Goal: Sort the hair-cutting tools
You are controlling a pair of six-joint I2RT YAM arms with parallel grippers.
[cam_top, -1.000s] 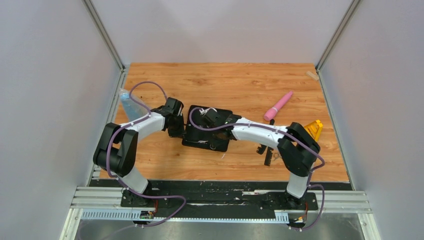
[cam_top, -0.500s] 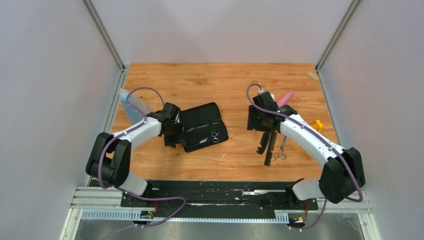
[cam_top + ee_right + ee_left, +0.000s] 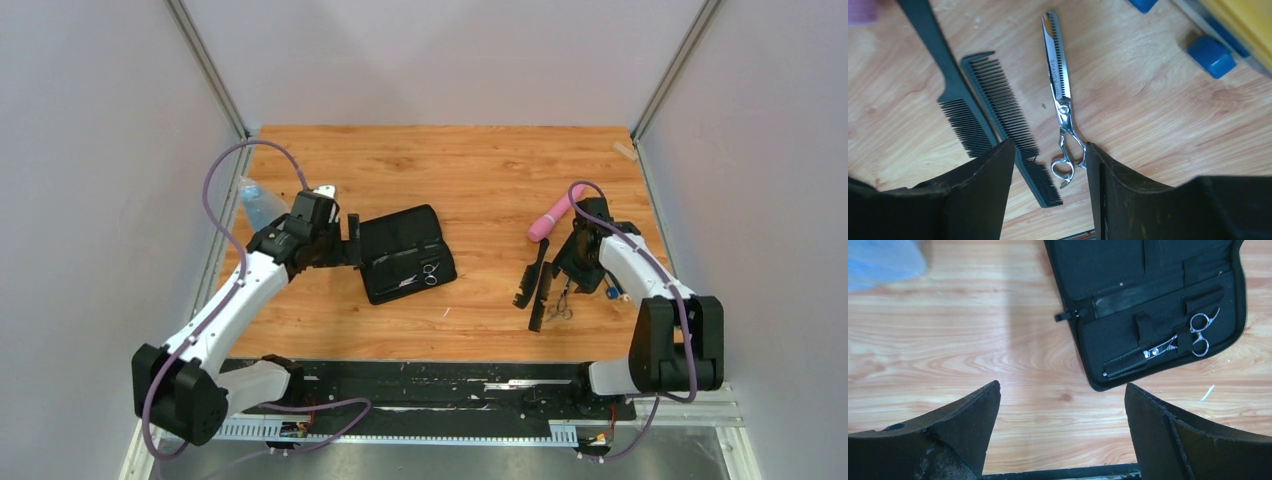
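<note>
Hovering by the open case (image 3: 1108,335), left gripper (image 3: 1062,387) has fingers apart; right gripper (image 3: 1049,145), fingers apart, hangs over scissors (image 3: 1057,65) and 2 combs (image 3: 998,105).

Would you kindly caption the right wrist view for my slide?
Open end effector over silver scissors beside two black combs.

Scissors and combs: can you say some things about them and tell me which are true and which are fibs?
1. One pair of scissors sits tucked in the open black case. True.
2. Both combs lie inside that case. False: the tail comb and the other black comb lie on the table, beside the loose thinning scissors.
3. The left gripper is open and empty. True.
4. The right gripper grips a comb. False: it is open, above the thinning scissors' rings.
</note>
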